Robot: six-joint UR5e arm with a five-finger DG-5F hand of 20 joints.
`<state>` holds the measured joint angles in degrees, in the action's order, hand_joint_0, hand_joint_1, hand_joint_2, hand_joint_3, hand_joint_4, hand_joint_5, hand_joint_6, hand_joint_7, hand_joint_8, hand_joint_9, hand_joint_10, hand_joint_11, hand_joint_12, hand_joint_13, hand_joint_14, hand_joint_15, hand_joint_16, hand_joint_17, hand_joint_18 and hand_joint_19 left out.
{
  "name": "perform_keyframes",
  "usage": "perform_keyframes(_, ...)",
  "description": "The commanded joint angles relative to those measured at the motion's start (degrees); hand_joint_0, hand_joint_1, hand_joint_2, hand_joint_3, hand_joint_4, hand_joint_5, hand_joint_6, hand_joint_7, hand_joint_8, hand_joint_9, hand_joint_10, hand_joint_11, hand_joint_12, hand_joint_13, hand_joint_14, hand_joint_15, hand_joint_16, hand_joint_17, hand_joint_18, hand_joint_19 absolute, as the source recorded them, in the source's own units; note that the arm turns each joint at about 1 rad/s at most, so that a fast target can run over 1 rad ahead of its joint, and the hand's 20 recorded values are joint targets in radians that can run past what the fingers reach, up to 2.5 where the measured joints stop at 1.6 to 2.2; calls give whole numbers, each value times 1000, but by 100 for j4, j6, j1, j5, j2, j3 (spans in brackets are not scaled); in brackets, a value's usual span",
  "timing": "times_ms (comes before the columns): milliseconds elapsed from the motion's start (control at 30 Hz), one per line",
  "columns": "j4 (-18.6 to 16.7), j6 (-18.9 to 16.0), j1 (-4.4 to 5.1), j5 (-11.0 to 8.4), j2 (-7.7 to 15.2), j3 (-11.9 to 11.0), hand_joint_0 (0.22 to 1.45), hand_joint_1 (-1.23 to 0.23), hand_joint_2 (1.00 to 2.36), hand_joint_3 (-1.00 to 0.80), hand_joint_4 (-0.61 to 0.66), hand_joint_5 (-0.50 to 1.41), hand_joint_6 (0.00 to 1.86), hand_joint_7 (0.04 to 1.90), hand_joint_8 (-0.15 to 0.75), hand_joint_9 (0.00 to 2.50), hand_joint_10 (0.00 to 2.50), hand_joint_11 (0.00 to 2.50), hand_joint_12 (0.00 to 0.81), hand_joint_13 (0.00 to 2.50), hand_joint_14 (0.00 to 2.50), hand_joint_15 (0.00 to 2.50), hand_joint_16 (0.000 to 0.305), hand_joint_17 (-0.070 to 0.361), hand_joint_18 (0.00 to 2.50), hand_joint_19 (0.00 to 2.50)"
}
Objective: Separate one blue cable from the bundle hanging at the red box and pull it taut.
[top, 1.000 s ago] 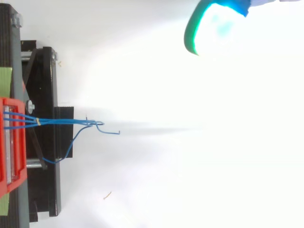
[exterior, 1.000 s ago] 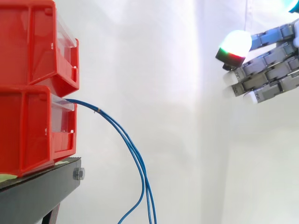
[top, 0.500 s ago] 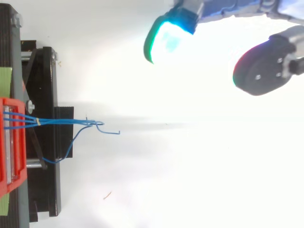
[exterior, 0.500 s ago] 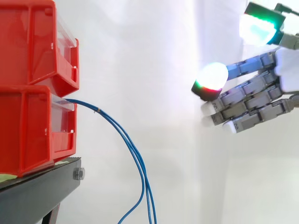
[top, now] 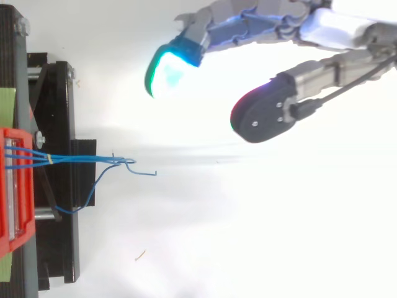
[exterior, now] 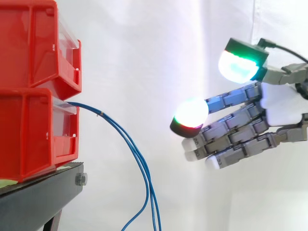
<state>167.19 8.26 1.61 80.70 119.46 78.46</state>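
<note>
Step in hand, judged from the layout: approach; no strand is separated or gripped yet; the lower red bin sits on the black stand, far ahead of the fingertips; the blue cable bundle leaves that bin's front, bound by a small yellow tie, and arcs slack downward, ahead of and below the fingertips, well apart from them; seen from above, the bundle's line runs off to one side of the fingertips; the next move probably calls for carrying the fingertips forward, down and sideways onto the hanging part, working one pad between the strands, pinching a single cable against the thumb, then drawing away from the bin until the slack is gone; risk: catching two strands at once; the hand reaches in roughly level, fingers extended, close beside one another, tilted slightly downward; the thumb stands raised above them, well clear; nothing is held between them
</note>
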Motion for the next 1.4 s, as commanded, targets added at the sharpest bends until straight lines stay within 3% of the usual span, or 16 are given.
perform_keyframes(0,-99,-35,24,-10,121,-112,549,-635,1000,-500,222,-230,502,774,288,289,1,82,327,65,0,0,43,97,177,184)
perform_keyframes(200,-257,18,103,-186,121,-112,559,-815,1000,-500,199,-236,502,761,272,250,2,86,322,55,0,0,43,96,165,167)
perform_keyframes(400,-283,-9,138,-256,341,-182,554,-836,1000,-500,200,-237,502,762,272,256,1,85,322,59,0,0,43,96,181,162)
perform_keyframes(567,-345,-44,147,-265,736,-463,513,-839,1000,-500,210,-236,502,764,282,268,1,98,332,72,0,0,44,99,201,161)
perform_keyframes(667,-354,-70,155,-265,815,-534,487,-831,1000,-500,217,-235,502,762,290,279,2,102,339,82,0,0,46,103,218,161)
perform_keyframes(1000,-749,-211,182,-107,1149,-551,463,-722,1000,-500,247,-223,502,760,312,337,1,93,345,126,0,0,46,104,265,163)
perform_keyframes(1133,-978,-351,191,-28,1193,-569,475,-677,1000,-500,252,-216,502,760,316,369,2,91,340,143,0,0,45,101,281,162)
perform_keyframes(1167,-995,-395,191,86,1193,-578,479,-653,1000,-500,254,-214,502,760,316,377,1,87,339,149,0,0,45,100,282,159)
perform_keyframes(1367,-1118,-571,182,130,1325,-613,502,-593,1000,-500,253,-208,502,757,317,406,2,88,328,163,0,0,43,96,298,167)
